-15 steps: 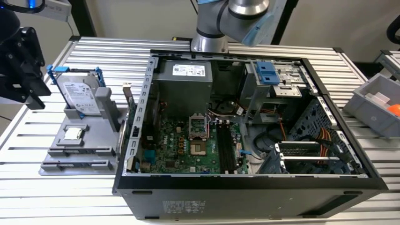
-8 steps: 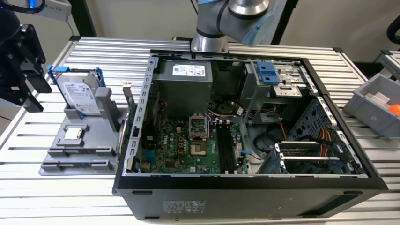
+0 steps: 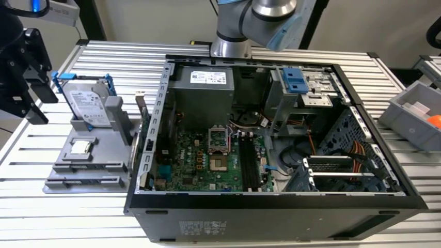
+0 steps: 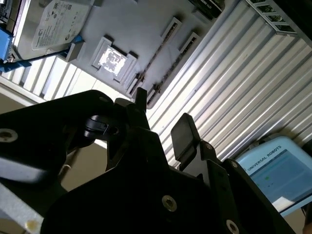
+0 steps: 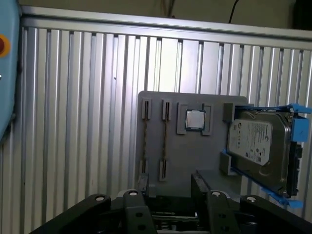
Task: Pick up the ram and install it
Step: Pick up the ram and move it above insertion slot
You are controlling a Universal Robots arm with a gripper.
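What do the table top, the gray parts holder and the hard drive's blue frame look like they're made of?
Table top: bare metal, likely aluminium; ribbed silver slats with a dull sheen.
Gray parts holder: probably plastic; matte, even gray, molded slots.
Blue frame: likely plastic; uniform saturated colour, thin rail around the hard drive.

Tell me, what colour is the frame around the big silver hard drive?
Blue. The frame shows best in the first wrist view.
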